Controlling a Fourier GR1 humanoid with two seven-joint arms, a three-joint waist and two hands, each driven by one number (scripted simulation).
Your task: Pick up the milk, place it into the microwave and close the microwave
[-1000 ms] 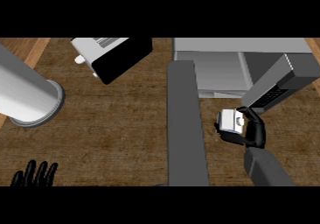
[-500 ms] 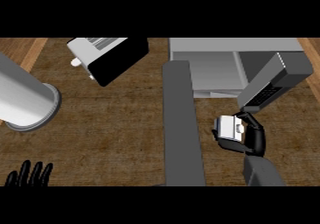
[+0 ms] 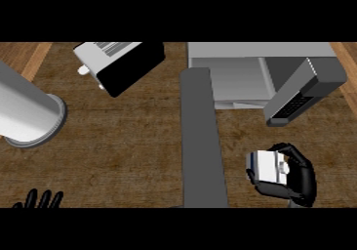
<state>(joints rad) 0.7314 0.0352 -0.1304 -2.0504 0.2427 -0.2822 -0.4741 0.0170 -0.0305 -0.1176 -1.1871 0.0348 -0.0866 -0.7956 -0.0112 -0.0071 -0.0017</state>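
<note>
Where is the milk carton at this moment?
In the head view, lower right: the milk carton sits in the right hand, below the open microwave.

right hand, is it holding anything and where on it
The right hand holds the milk carton, fingers and thumb curled round its sides. The left hand at the lower left edge holds nothing.

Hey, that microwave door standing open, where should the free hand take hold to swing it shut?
Push on the door's outer free edge, the end farthest from the microwave body, coming from the left. The door is a flat slab standing open, so straight fingers suffice. The right hand is curled round the milk.
</note>
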